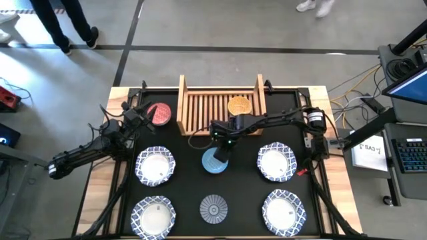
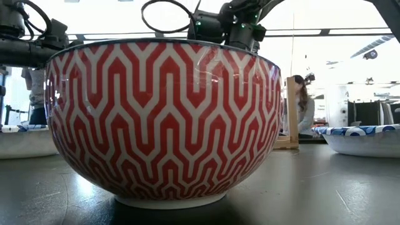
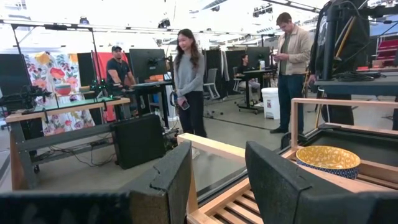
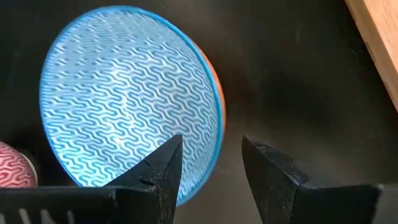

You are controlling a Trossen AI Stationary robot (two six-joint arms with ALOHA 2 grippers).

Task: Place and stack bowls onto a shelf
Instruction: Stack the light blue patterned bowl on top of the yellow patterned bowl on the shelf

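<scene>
The shelf (image 1: 221,104) stood at the far middle of the table (image 1: 193,143) — pale wood, a slatted base between two upright boards. The yellow bowl (image 1: 239,105) already sat on its right half, a glossy round bowl with a fine speckled pattern; the left half was bare.

Four white bowls with blue patterned rims lay in a loose square: near left (image 1: 153,216), left (image 1: 155,167), right (image 1: 276,162) and near right (image 1: 283,209). They looked wide, shallow and smooth.

The right gripper (image 4: 211,158) hung over the light blue bowl (image 1: 215,161) at mid-table, its fingers spread to either side of the rim but not yet pinching it. The main risk, as I judge it, lay here: the bowl looked glazed and slick, its wall thin and curved, so a pinch on one edge could slip or tip it. Lifted askew, it might also clip the shelf's front rail or knock the yellow bowl.

The left gripper (image 3: 217,180) waited at the far left, near the shelf's left board, its fingers apart and holding nothing.

The red bowl (image 1: 160,113) — deep, with a white zigzag pattern — sat far left, just beside the left arm; a careless sweep could nudge it. The grey bowl (image 1: 213,208), with a fine radial pattern, lay at the near middle.
</scene>
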